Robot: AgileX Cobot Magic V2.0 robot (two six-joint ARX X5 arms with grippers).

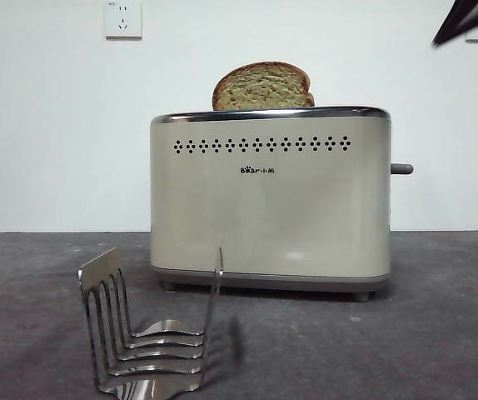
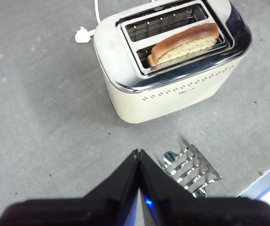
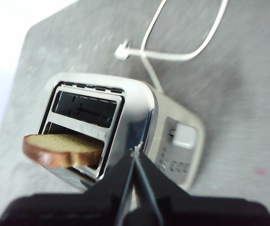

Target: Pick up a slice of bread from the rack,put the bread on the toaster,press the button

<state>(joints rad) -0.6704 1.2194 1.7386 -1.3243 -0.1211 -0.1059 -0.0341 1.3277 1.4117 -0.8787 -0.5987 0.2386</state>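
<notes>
Bread (image 1: 262,87) stands in the "Bear"-marked, seemingly, toaster (image 1: 270,196); both pincers pressed together.

Matte black left gripper (image 2: 138,153): two flat, wedge-shaped jaws tapering to thin tips, a blue glow in the seam near their base. The right gripper (image 3: 136,149) is equally black and angular, with a pale bluish seam between its jaws

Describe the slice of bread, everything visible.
The slice of bread is thick, with a dark brown crust, a golden-tan speckled face and a domed top. It stands upright in one slot of the toaster, on the side with the dot holes, its top poking above the chrome rim. No gripper touches it.
</notes>
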